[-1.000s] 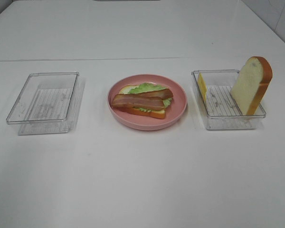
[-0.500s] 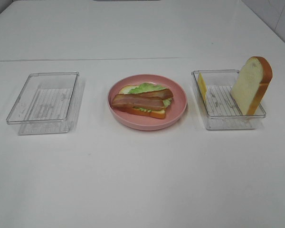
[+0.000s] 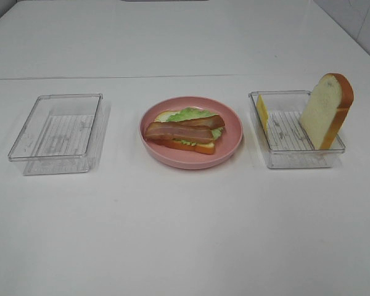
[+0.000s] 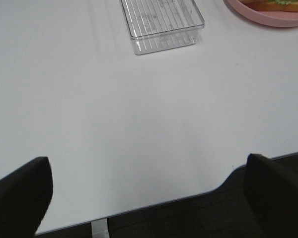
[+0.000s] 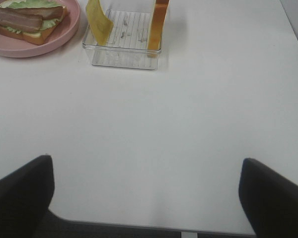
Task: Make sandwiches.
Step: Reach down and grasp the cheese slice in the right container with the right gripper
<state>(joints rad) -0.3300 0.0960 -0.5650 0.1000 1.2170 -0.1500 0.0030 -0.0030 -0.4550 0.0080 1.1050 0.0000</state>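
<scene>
Bacon strips [image 3: 180, 131] lie over lettuce [image 3: 188, 115] on a bread slice [image 3: 205, 148], an unfinished sandwich [image 3: 185, 137] on the pink plate [image 3: 234, 126] at centre frame. Right of it, a clear tray [image 3: 296, 158] holds a second bread slice [image 3: 324, 111] upright and a cheese slice [image 3: 262, 113] standing against its left wall. Left gripper [image 4: 149, 191] and right gripper [image 5: 148, 193] hang above the white table [image 4: 139, 124], fingers spread wide, holding nothing.

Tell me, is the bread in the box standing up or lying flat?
Standing up: the bread slice sits on its edge in the right tray, tilted.
</scene>
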